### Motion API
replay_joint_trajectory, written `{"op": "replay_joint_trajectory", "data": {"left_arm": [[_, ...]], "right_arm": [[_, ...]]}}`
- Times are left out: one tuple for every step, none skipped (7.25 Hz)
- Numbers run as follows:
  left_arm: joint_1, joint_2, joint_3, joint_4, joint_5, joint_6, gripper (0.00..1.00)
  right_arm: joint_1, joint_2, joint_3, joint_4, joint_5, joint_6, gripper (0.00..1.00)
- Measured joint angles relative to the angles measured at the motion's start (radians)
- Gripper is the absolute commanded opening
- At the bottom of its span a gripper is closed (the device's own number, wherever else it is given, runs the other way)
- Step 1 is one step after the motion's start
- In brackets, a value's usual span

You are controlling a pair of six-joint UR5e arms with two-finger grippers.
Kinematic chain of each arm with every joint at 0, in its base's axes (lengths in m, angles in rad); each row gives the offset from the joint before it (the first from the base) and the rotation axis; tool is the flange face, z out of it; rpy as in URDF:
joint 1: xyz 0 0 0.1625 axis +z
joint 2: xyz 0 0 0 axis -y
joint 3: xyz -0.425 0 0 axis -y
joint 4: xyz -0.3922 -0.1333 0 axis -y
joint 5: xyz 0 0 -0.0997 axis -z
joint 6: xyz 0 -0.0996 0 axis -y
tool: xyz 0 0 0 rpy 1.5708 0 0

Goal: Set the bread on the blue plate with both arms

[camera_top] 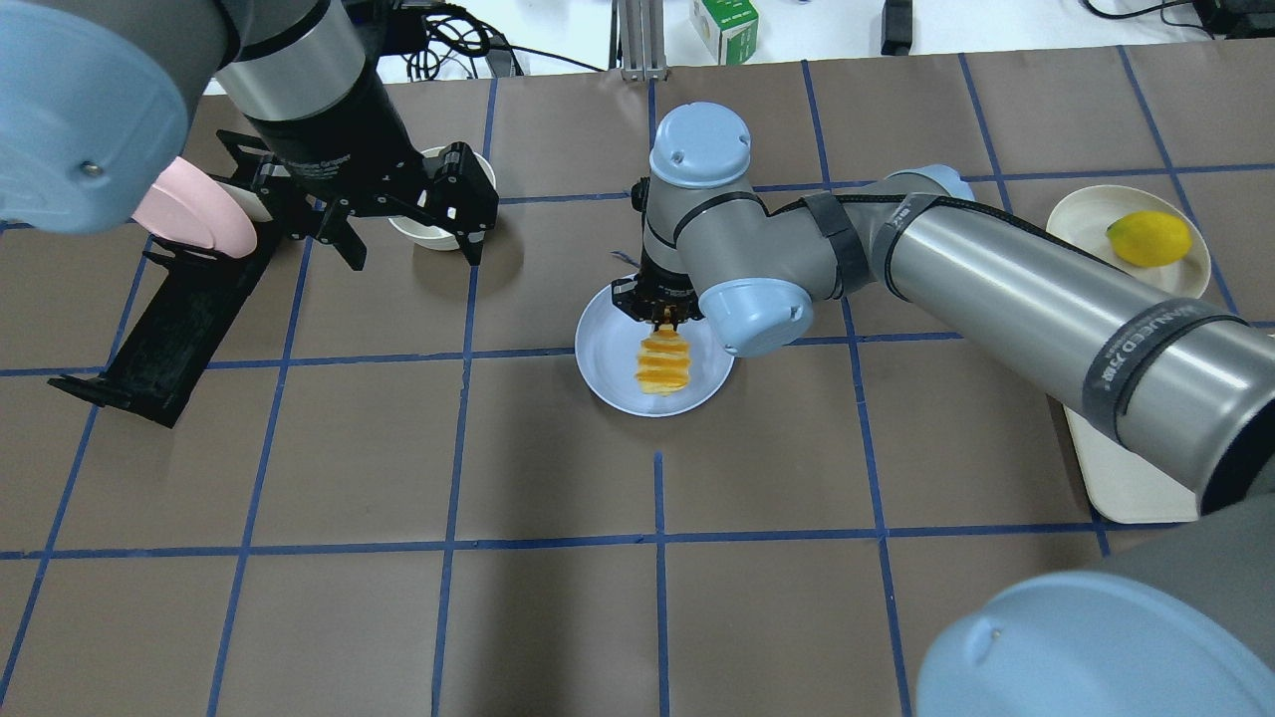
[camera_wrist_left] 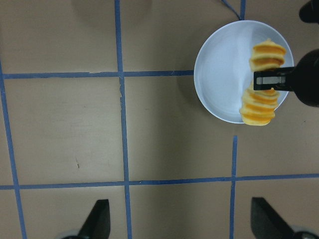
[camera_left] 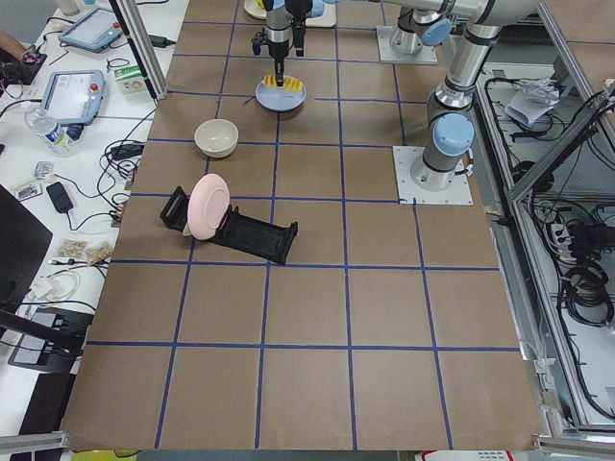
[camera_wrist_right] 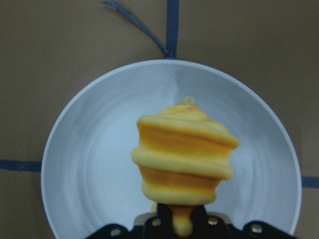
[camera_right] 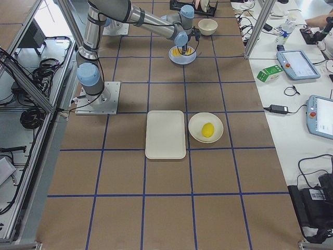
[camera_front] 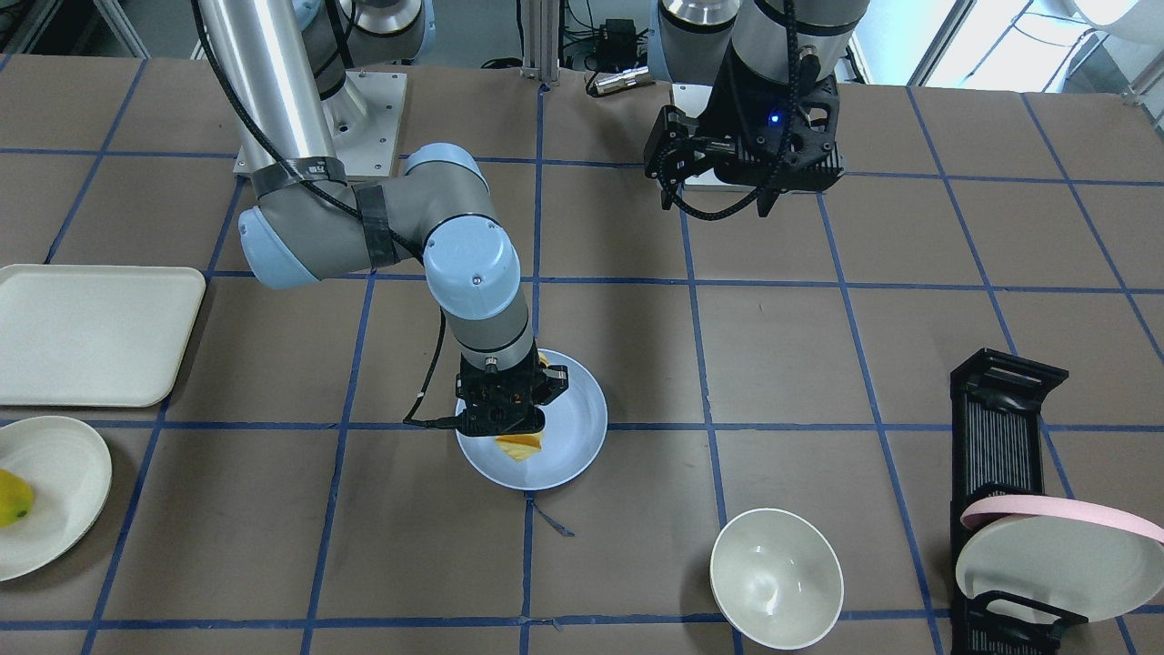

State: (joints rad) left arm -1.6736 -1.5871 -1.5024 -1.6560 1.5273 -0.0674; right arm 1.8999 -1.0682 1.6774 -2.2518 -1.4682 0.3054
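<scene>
The bread is a ridged yellow and orange loaf over the blue plate at mid-table. My right gripper is shut on the bread from above. In the right wrist view the bread hangs in front of the gripper with the plate right under it. I cannot tell whether the bread touches the plate. My left gripper is open and empty, held high. In its wrist view its fingers stand wide apart, and the plate and bread lie at the upper right.
A white bowl stands near the front edge. A black dish rack holds a pink-rimmed plate. A white tray and a white plate with a yellow fruit lie on the robot's right side.
</scene>
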Motion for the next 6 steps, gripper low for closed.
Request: {"op": "replay_joint_trajectory", "data": {"left_arm": [[0.03,0.011,-0.02,0.011,0.0,0.027,1.0],[0.049,0.024,-0.042,0.026,0.001,0.039,1.0],[0.056,0.035,-0.063,0.051,0.001,0.043,1.0],[0.059,0.041,-0.077,0.07,0.001,0.044,1.0],[0.06,0.044,-0.085,0.079,0.001,0.045,1.0],[0.06,0.045,-0.088,0.082,0.001,0.046,1.0]], "right_arm": [[0.0,0.012,0.002,-0.017,-0.001,0.004,1.0],[0.001,0.016,0.004,-0.018,-0.004,0.009,1.0],[0.001,0.015,0.003,-0.017,-0.007,0.014,1.0],[-0.007,0.006,-0.007,-0.001,-0.012,0.013,1.0],[-0.033,-0.025,-0.04,0.073,-0.017,0.001,1.0],[-0.078,-0.075,-0.083,0.197,-0.021,-0.036,1.0]]}}
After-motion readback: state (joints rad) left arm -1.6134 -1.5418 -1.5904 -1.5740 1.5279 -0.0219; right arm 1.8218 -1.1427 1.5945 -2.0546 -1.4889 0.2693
